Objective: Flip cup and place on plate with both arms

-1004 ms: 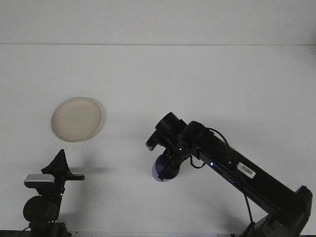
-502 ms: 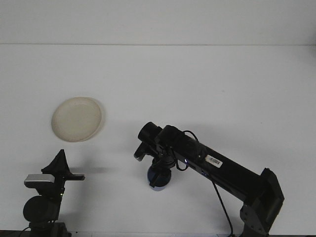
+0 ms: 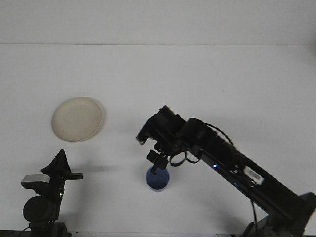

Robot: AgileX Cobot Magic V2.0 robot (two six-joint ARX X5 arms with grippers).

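Blue plastic marks the cup, standing on the white table right of and nearer the camera than the cream plate, with the right gripper poised just above its rim, apparently so it stands mouth-up for a handover. Whether that pincer is apart or together cannot be told from the front view. Left of the cup and below the plate, the left gripper sits low, likely awaiting its turn, its fingers unreadable against the bare tabletop and pale wall.
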